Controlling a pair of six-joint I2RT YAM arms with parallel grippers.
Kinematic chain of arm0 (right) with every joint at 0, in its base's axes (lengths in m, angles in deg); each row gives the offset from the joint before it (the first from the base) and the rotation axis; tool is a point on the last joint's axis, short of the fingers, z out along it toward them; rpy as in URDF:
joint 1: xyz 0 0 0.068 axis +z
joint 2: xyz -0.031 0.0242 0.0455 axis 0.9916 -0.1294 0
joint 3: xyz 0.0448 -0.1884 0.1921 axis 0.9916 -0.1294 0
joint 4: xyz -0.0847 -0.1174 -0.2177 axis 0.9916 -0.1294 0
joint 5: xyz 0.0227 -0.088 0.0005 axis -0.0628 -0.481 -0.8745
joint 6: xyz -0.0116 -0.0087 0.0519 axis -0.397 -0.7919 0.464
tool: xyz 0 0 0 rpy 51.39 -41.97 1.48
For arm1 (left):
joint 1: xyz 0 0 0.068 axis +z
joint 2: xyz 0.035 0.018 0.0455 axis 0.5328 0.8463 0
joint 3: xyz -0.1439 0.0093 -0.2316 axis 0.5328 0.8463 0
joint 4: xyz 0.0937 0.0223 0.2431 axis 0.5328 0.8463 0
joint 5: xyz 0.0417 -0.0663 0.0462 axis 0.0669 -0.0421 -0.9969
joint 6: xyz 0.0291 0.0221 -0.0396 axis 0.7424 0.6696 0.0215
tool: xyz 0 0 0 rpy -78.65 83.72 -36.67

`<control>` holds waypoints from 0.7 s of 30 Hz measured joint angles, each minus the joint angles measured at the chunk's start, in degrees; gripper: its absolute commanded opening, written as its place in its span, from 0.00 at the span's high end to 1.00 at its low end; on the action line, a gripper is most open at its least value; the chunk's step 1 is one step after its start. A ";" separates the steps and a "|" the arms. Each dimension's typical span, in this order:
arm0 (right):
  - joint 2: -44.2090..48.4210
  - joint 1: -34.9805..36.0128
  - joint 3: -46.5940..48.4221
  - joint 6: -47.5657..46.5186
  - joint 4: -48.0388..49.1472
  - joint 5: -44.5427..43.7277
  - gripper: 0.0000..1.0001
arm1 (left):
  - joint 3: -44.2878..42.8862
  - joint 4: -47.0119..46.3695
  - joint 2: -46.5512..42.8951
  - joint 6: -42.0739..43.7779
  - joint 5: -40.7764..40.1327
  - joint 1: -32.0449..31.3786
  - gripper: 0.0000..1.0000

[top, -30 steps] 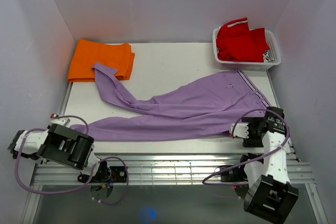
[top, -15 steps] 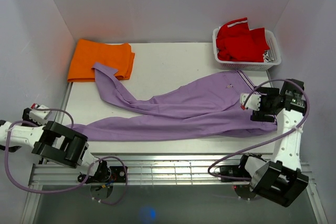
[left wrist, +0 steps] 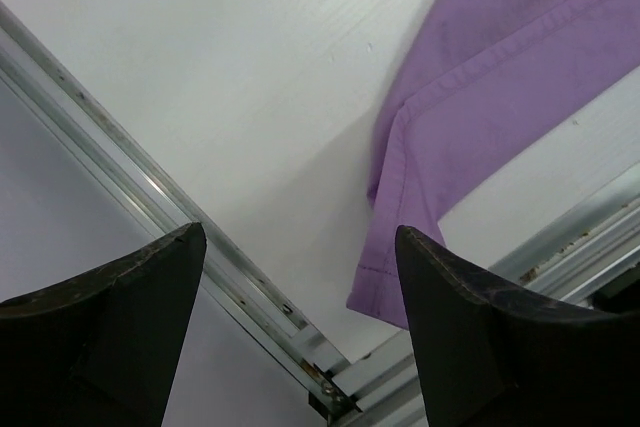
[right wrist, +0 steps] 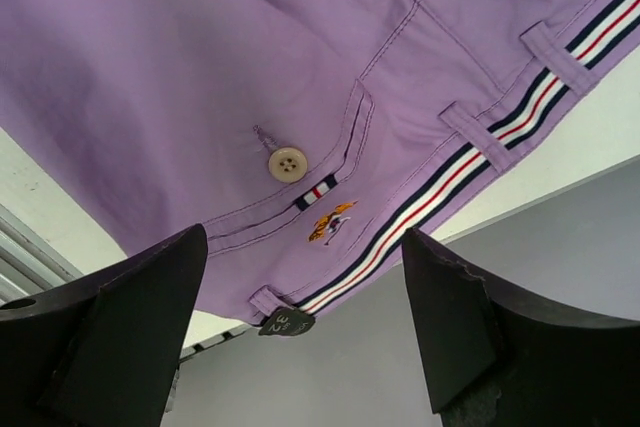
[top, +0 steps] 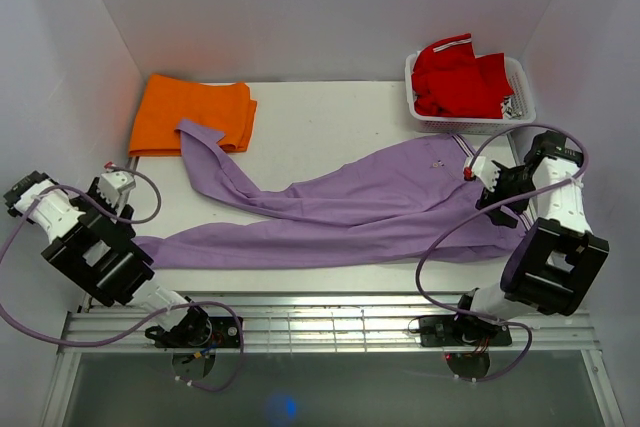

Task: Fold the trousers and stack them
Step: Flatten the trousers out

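Note:
The lilac trousers (top: pixel 350 212) lie spread across the table, waistband at the right and both legs running left, the upper leg reaching the orange garment. My left gripper (top: pixel 118 185) is open and empty above the table's left edge, just beyond the lower leg's hem. In the left wrist view that hem (left wrist: pixel 450 147) lies between the fingers, close to the right one. My right gripper (top: pixel 492 187) is open and empty above the waistband. The right wrist view shows the gripper (right wrist: pixel 305 337) over the striped waistband (right wrist: pixel 480 147) and a pocket button (right wrist: pixel 288 161).
A folded orange garment (top: pixel 190 112) lies at the back left, under the upper leg's end. A white basket (top: pixel 518 119) with a red garment (top: pixel 455 77) stands at the back right. A metal rail (top: pixel 330 312) runs along the near edge. Walls close in on both sides.
The left arm swung from the near left corner up to the left edge. The right arm moved slightly back and up over the waistband. The trousers have not moved.

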 measured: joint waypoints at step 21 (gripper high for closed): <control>-9.88 -0.39 -1.88 6.38 1.84 -7.08 0.39 | 2.91 0.90 11.39 -12.17 -16.06 -8.63 1.00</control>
